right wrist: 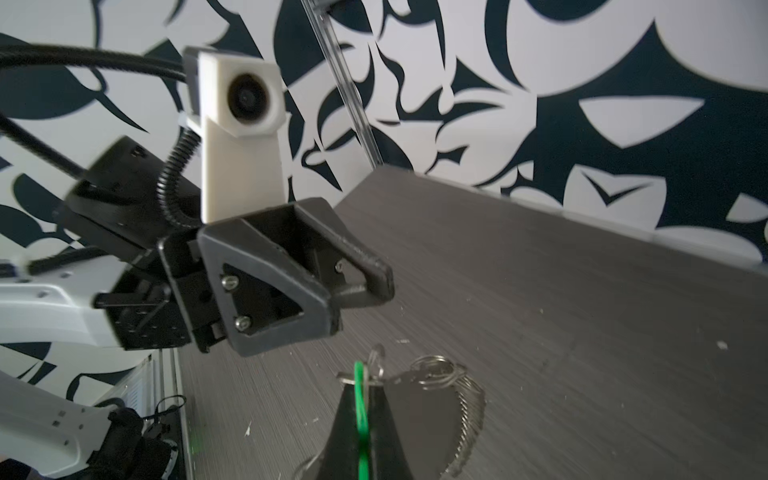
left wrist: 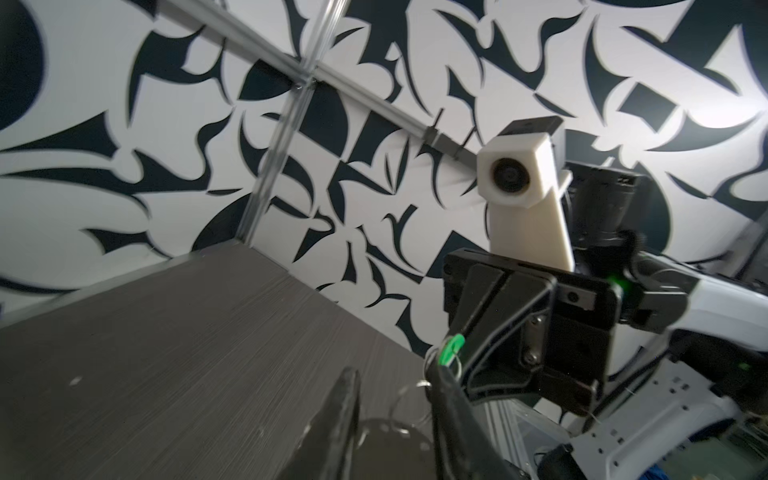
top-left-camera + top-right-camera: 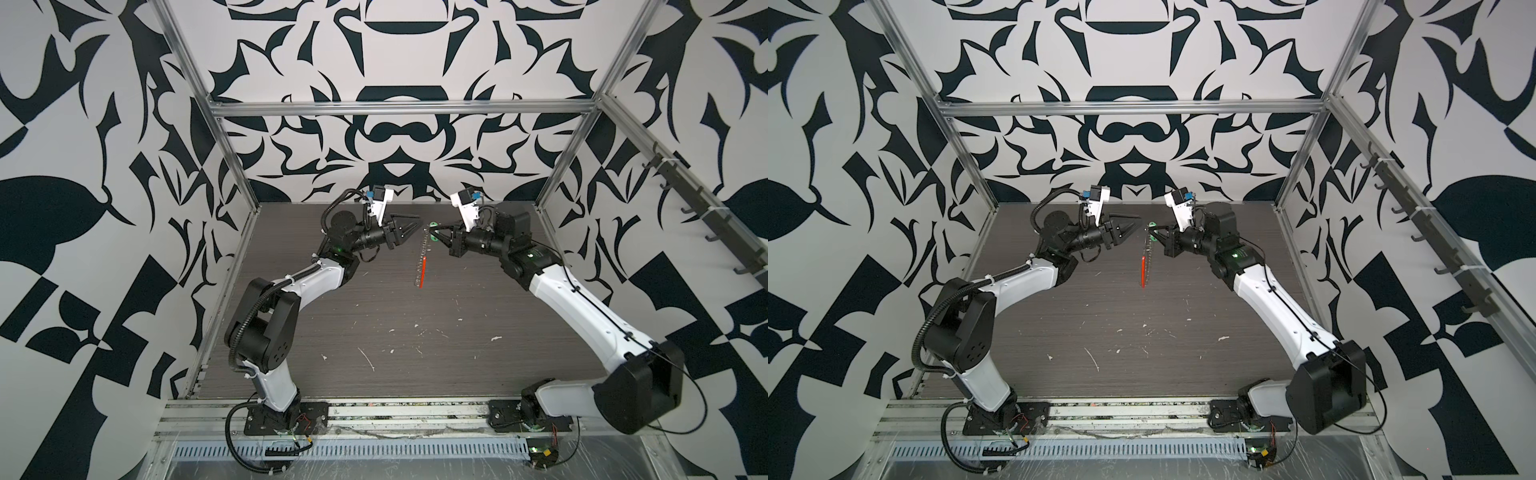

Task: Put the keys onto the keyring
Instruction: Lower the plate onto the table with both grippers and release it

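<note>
The ring (image 3: 423, 253) shows only its edge in both top views, as a thin slanted line, so its round form is hard to make out. In the left wrist view it is a blurred wire near the left fingers (image 2: 344, 415), which are cut off by the picture border. In the right wrist view the lower part of the tag (image 1: 360, 419) and of the ring is cut off too. I cannot tell if the tag is already threaded on the ring, or if the lower end of the ring touches the table (image 3: 374, 324).

The table is dark grey with a fine wood-like grain, and it has white flecks and scratches (image 3: 366, 358) toward the front. Around it stand white walls (image 3: 395, 137) with large black shapes, held by a metal frame (image 3: 399, 109). A rail with hooks (image 3: 706, 205) runs along the right wall.

The tag is green and thin, seen edge-on. The right gripper (image 1: 362, 388) is clenched on it, raised over the far middle of the table. The ring hangs down from the same spot; whether the fingers pinch its wire also, I cannot tell. Many small silvery pieces (image 1: 467, 409) sit close together on the ring just beside the fingers, and a red segment (image 3: 422, 272) is in its lower half. The left gripper (image 1: 360, 297) faces the right one, near but apart. Its fingers are released, with nothing between them.
</note>
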Available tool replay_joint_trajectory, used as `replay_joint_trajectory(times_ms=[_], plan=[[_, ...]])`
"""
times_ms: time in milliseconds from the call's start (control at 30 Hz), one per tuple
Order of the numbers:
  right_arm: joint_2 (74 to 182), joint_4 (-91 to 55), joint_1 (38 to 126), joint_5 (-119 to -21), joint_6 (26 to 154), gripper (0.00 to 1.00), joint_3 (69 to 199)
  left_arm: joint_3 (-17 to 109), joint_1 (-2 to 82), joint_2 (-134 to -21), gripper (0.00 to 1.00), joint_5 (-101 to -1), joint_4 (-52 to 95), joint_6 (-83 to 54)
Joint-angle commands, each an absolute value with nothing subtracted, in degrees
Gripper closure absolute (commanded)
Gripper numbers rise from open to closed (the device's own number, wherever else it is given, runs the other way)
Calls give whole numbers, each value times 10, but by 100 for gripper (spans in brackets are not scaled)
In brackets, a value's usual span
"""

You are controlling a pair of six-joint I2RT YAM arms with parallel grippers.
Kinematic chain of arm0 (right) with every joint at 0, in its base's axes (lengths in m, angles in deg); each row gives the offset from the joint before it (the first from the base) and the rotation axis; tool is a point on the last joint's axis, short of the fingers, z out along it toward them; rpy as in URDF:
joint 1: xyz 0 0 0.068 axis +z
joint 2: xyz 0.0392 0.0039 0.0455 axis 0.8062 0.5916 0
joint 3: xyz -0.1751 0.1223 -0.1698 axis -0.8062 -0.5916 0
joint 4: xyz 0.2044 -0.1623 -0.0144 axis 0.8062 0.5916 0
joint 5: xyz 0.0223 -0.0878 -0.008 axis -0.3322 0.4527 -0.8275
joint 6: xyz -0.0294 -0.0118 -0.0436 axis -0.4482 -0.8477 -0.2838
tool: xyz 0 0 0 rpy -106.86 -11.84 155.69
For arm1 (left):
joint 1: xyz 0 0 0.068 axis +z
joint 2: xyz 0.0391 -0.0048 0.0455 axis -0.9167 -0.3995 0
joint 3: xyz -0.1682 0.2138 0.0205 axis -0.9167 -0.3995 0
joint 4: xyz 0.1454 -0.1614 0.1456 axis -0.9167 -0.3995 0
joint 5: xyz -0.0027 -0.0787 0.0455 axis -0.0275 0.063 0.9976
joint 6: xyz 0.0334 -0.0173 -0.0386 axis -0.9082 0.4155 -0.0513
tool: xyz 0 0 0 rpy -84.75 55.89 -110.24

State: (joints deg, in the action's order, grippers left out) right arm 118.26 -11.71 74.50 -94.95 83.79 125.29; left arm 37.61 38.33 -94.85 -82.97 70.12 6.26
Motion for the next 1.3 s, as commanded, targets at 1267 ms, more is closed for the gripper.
replay_joint_trajectory(times_ms=[1267], plan=[[1504, 121, 629, -827, 840, 100, 1438, 136, 388, -739, 57, -603, 544, -55]])
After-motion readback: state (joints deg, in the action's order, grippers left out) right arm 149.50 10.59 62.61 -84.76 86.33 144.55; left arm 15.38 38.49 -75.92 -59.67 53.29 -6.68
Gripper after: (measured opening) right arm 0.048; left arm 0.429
